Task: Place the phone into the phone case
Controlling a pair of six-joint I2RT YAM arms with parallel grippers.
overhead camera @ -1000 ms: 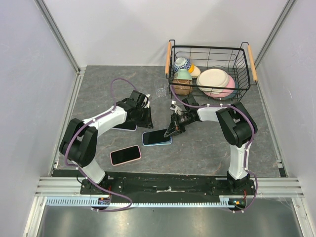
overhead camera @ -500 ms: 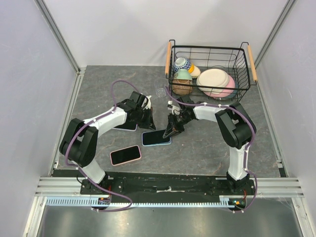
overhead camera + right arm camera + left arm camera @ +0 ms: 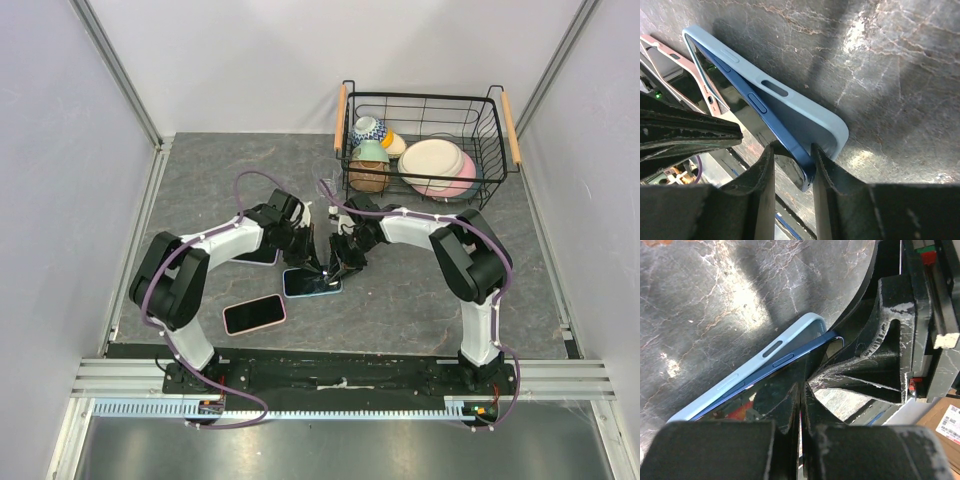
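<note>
The left pincer (image 3: 801, 390) is closed on nothing, and its tips sit over the screen of the phone (image 3: 757, 102). The phone lies tilted in the phone case (image 3: 800, 115) near the middle of the desk (image 3: 200, 190), between the 2 pincers. 1 end is seated and 1 corner is raised above the case rim. The right pincer (image 3: 792, 152) has its jaws parted astride that raised corner; whether they clamp it cannot be told.

Count:
- 1 pink-cased phone (image 3: 254, 314)
- 1 dark phone (image 3: 256, 258)
- 1 blue phone
- 1 light-blue case
- 1 wire basket (image 3: 420, 96) of dishes
</note>
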